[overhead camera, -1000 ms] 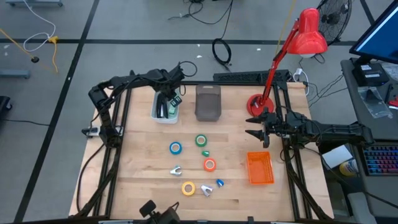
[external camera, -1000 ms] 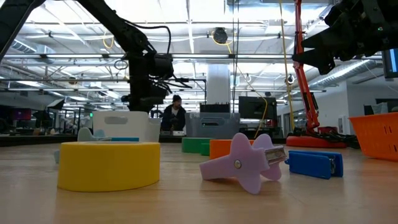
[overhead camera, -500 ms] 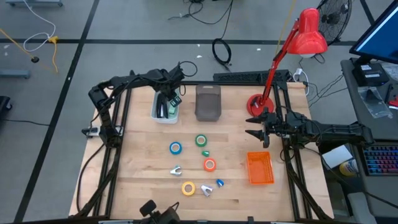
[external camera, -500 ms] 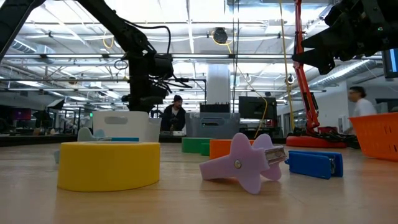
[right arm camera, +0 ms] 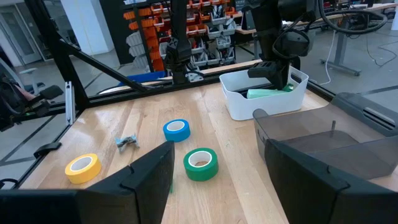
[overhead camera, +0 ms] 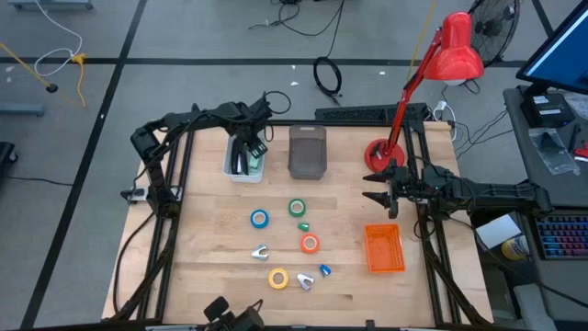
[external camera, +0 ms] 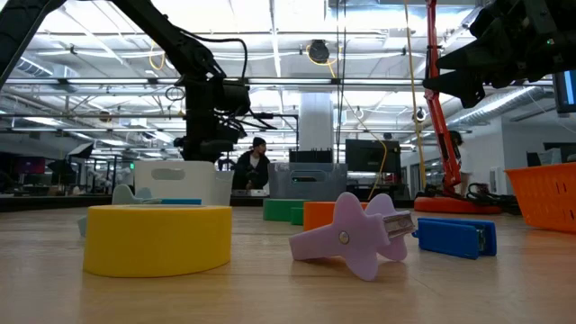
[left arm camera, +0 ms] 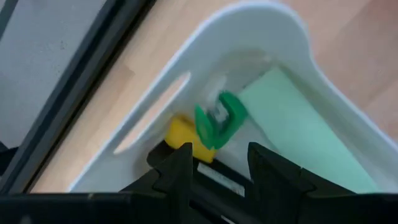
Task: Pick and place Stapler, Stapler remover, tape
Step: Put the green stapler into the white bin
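In the high view the blue tape (overhead camera: 259, 219), green tape (overhead camera: 297, 208), orange tape (overhead camera: 310, 243) and yellow tape (overhead camera: 278, 278) lie flat mid-table. Around them lie a grey staple remover (overhead camera: 260, 251), a purple one (overhead camera: 304, 281), a small green one (overhead camera: 303, 225) and a small blue stapler (overhead camera: 324, 270). My left gripper (left arm camera: 217, 171) is open, pointing down into the white bin (left arm camera: 261, 25). Beneath it in the bin are a green staple remover (left arm camera: 217, 118), a yellow piece (left arm camera: 185, 135) and a mint-green stapler (left arm camera: 298, 130). My right gripper (right arm camera: 217, 180) hovers open near the table's right edge.
A grey bin (overhead camera: 308, 152) stands beside the white bin (overhead camera: 243, 158) at the far edge. An orange basket (overhead camera: 384, 248) sits on the right, below my right gripper (overhead camera: 381, 191). A red desk lamp (overhead camera: 378, 154) rises at the far right corner. Bare wood lies along the left side.
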Robot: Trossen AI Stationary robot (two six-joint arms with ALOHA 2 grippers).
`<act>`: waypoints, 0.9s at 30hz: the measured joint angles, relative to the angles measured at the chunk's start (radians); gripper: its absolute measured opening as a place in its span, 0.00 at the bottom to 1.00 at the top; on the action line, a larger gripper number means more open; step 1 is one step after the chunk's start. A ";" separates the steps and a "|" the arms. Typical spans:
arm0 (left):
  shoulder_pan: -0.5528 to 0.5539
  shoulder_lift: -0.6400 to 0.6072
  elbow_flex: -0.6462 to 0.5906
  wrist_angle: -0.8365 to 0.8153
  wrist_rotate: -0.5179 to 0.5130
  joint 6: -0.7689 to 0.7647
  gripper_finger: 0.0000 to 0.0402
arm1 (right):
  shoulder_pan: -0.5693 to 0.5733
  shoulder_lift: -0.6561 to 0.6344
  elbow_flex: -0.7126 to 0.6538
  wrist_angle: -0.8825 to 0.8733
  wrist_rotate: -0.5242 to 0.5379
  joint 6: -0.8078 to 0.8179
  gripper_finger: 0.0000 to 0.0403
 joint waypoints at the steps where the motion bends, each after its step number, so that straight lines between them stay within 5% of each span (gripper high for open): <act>1: 0.000 -0.004 0.000 -0.013 0.002 0.000 0.39 | 0.000 0.000 0.000 0.000 0.000 0.000 0.60; 14: -0.088 -0.229 0.001 -0.105 -0.003 -0.125 0.39 | 0.000 0.000 0.000 0.000 0.000 0.000 0.60; 20: -0.267 -0.347 0.001 -0.094 0.089 -0.259 0.39 | 0.000 0.000 0.000 0.000 0.000 0.000 0.60; 27: -0.575 -0.363 0.001 -0.020 0.063 -0.357 0.39 | 0.000 0.000 0.000 0.000 0.000 0.000 0.60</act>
